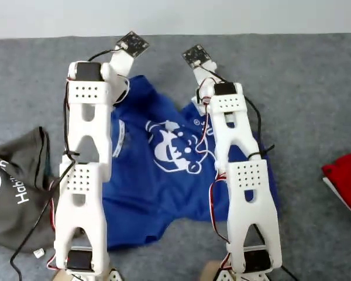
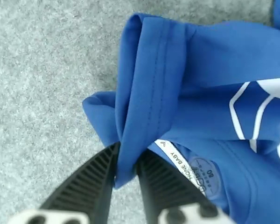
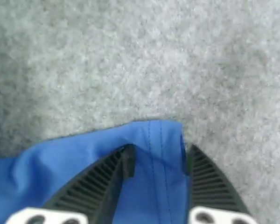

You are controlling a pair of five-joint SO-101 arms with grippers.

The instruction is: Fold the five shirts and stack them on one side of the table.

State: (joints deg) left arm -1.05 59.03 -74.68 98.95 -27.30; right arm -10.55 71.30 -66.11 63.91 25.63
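While both arms stretch forward over the grey surface (image 1: 304,76), side by side and nearly parallel, the blue shirt (image 1: 164,187) lies crumpled beneath and between them, its white print facing up. The left arm (image 1: 88,146) reaches to the shirt's far left edge. There the left end effector (image 2: 127,156) is clenched on a raised fold of blue cloth, with the neck label just beside it. The right arm (image 1: 240,152) extends along the shirt's right side to its far edge. The right end effector (image 3: 156,156) sits over a stitched hem of the shirt that meets bare surface, and it does not yet grasp the cloth. A dark grey shirt (image 1: 17,193) lies bunched at the left edge of the surface, well apart from a red shirt (image 1: 345,175) at the right edge.
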